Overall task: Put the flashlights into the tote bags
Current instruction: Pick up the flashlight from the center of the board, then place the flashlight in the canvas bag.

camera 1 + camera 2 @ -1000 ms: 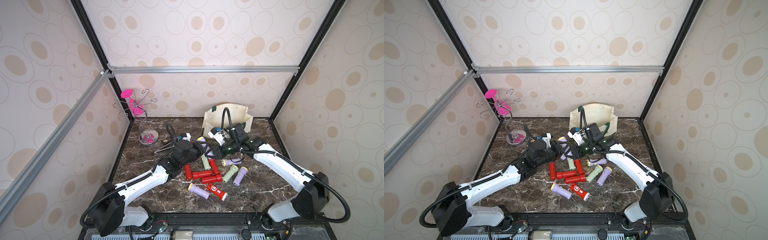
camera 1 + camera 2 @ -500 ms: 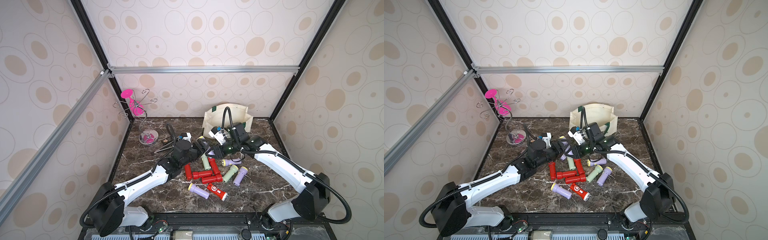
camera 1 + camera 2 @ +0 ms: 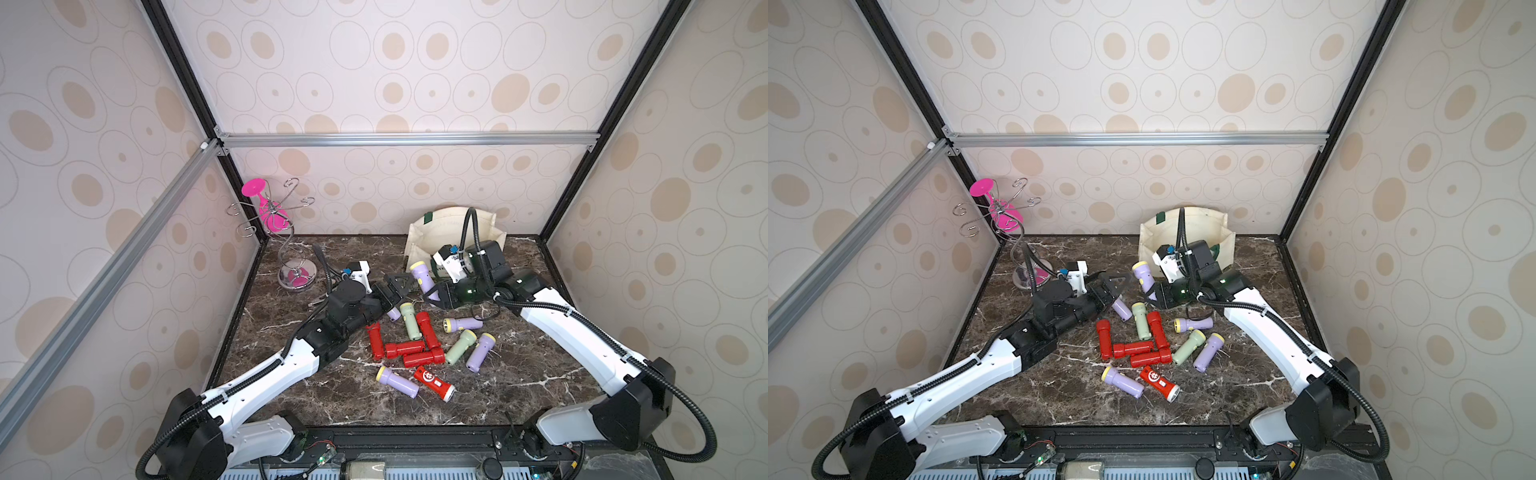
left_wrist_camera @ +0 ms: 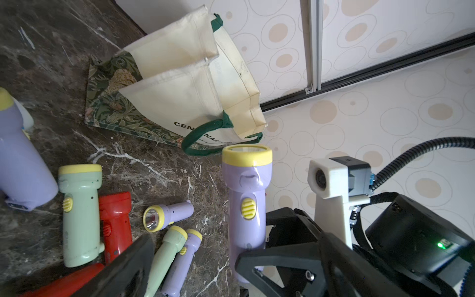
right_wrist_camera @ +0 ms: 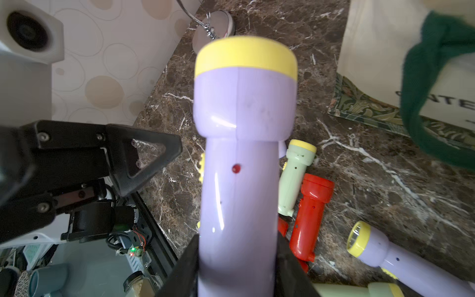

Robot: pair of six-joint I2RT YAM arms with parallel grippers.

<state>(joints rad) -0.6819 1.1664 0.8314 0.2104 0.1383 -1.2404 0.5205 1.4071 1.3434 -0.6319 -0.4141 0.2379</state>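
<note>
The tote bag (image 3: 436,241) stands far back on the desk (image 3: 519,374). The flashlights (image 3: 405,348) lie before it, a wire stand (image 3: 297,277) left of it.

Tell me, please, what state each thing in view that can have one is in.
left gripper: fingers open, empty.
right gripper: shut on the lilac flashlight.
lilac flashlight: held off the table, yellow head up.
tote bag: standing, mouth open.
loose flashlights: lying on the table, outside the tote bag.
pink glass: hung upside down on the wire rack.
</note>
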